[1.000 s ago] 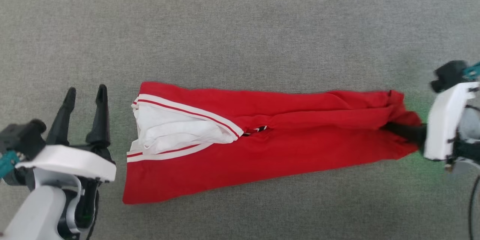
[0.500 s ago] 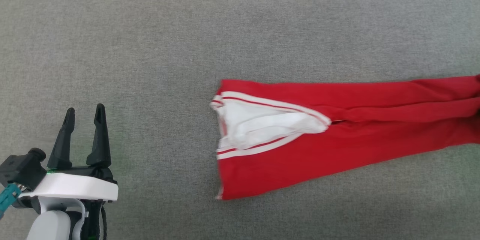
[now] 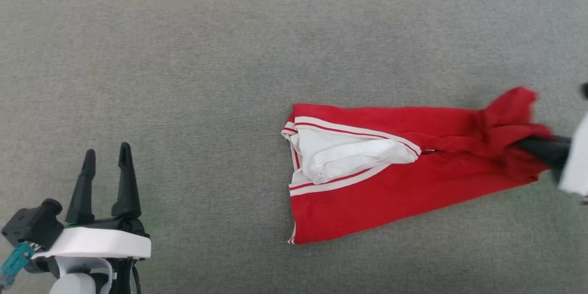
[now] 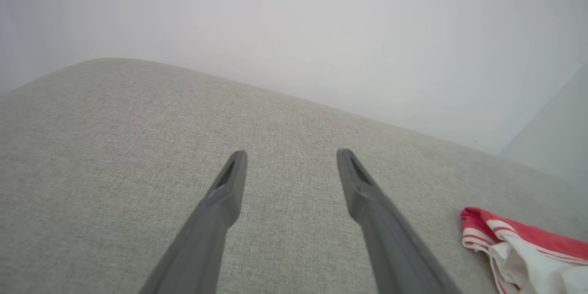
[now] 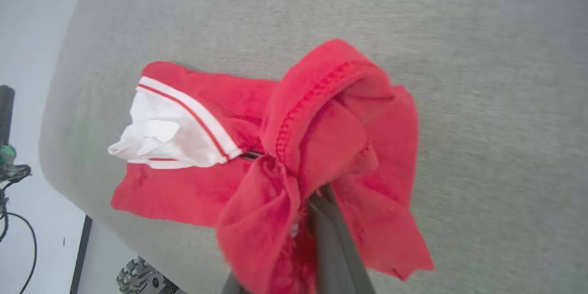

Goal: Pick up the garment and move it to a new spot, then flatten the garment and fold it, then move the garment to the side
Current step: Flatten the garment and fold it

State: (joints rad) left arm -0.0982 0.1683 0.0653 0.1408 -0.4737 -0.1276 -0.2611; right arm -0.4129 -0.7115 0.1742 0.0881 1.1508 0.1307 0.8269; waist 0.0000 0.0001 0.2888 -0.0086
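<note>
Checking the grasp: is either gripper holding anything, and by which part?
The right gripper is shut on the garment, at its bunched red hem end; the left gripper is open, empty.

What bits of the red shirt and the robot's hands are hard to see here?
- Right hand fingertips: buried in the bunched red garment, head and right wrist views.
- Right arm: cut off by the head view's right edge.
- Garment's front: folded inside, head view.
- Most of the garment: cut off at the left wrist view's corner.

A grey woven-fabric surface (image 3: 183, 78) carries 1 thing — the folded red garment (image 3: 367, 202), lying toward its right.
</note>
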